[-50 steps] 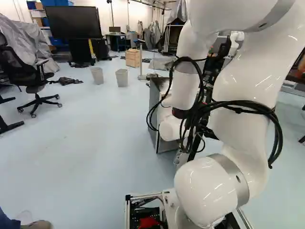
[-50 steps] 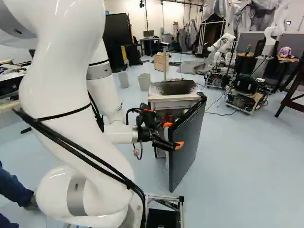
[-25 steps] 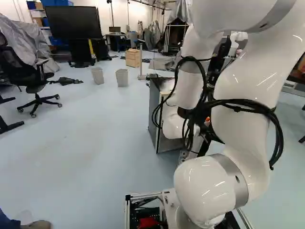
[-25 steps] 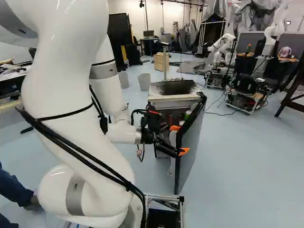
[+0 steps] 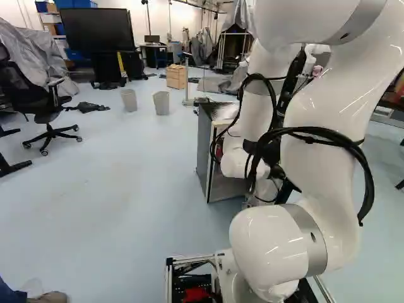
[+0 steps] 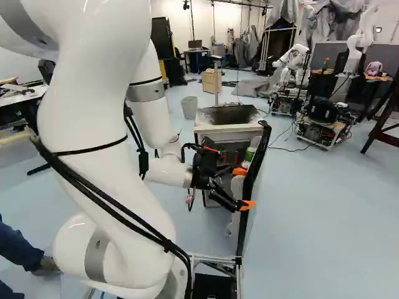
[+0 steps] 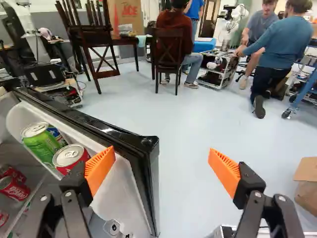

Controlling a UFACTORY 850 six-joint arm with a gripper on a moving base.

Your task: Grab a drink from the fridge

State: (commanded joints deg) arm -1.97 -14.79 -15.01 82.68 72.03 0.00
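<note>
In the right base view my gripper (image 6: 244, 188) is at the free edge of the swung-out fridge door (image 6: 258, 148). The fridge (image 6: 209, 137) stands behind it, its dark inside showing. In the wrist view the gripper (image 7: 162, 167) has its fingers wide apart, the door (image 7: 154, 186) edge standing between them; one finger is on the shelf side, the other beyond the outer face. Beside the shelf-side finger, a green can (image 7: 40, 144) and a red-and-silver can (image 7: 70, 156) sit in the door rack. Further red cans (image 7: 14, 188) lie inside the fridge.
Another robot (image 6: 294, 61) stands at the back right of the right base view. Two bins (image 5: 129, 100) are beyond the fridge. A cardboard box (image 7: 307, 184) is past the outer finger. People and wooden chairs (image 7: 168, 54) are farther off.
The door has swung wider, from showing its outer face to nearly edge-on in the right base view. My arm and gripper have moved rightward with its edge. The base has not moved.
</note>
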